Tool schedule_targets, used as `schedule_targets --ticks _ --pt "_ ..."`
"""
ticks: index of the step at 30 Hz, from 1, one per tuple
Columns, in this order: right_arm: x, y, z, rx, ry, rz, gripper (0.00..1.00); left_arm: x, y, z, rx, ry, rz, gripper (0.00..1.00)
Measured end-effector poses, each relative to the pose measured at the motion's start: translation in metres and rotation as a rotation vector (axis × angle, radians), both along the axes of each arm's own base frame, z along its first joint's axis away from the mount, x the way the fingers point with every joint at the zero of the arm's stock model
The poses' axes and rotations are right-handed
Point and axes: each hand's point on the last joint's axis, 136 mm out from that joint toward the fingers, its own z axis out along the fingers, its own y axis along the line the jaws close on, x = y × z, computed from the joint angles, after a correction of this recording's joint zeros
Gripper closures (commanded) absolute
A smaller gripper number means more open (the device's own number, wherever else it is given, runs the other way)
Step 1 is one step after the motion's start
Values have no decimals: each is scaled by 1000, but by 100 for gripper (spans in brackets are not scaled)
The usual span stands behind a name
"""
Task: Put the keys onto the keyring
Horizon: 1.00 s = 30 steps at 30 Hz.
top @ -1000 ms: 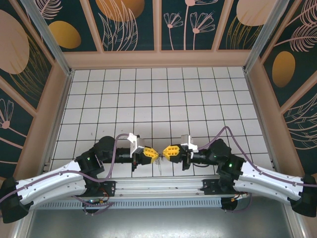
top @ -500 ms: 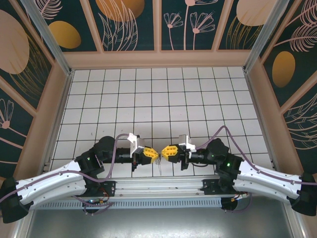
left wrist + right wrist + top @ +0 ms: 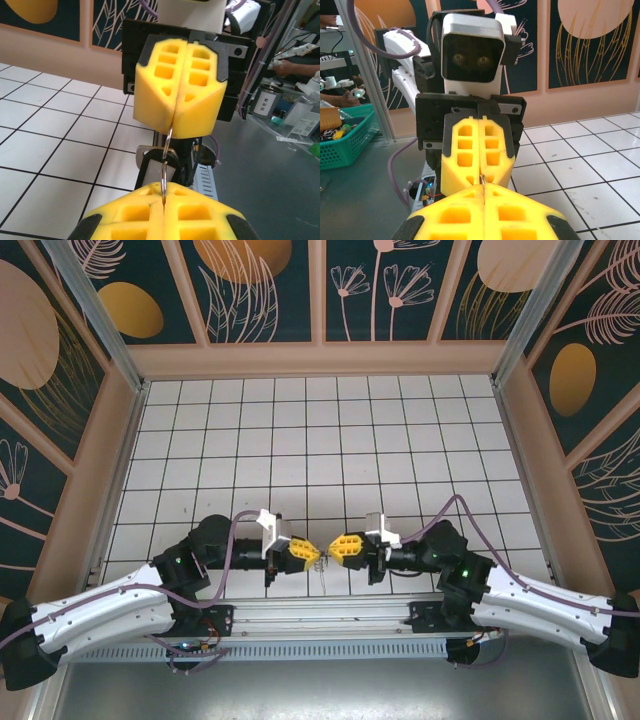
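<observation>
The keyring is a thin wire ring held in the air above the near edge of the white tiled table, and it serves as the reference point here. The left gripper is immediately left of the keyring, with its yellow jaws pressed fully together on the wire. The right gripper is immediately right of the keyring, its yellow jaws likewise clamped together on the same wire. The two sets of jaws face each other tip to tip, with only a short length of wire bare between them. In the left wrist view the wire runs from the seam of the near jaws up into the seam of the far jaws. In the right wrist view, a green mesh basket stands off the table, well to the left of the keyring. It holds an assortment of small items that are too small to identify. In the left wrist view, a small can with a pale label stands on a grey surface, well to the right of the keyring and beyond it. The writing on the label is too small to read.
</observation>
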Motion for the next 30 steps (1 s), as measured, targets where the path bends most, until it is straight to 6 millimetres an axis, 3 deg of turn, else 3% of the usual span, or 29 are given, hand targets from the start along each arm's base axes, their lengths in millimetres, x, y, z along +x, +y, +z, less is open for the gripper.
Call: schedule_targets --ticks 10,30 --pt "-8 0 0 0 20 46 100 -18 2 15 -59 -17 -99 100" --pt "-17 -4 -2 6 35 88 100 -15 -4 14 -11 -44 -107 100"
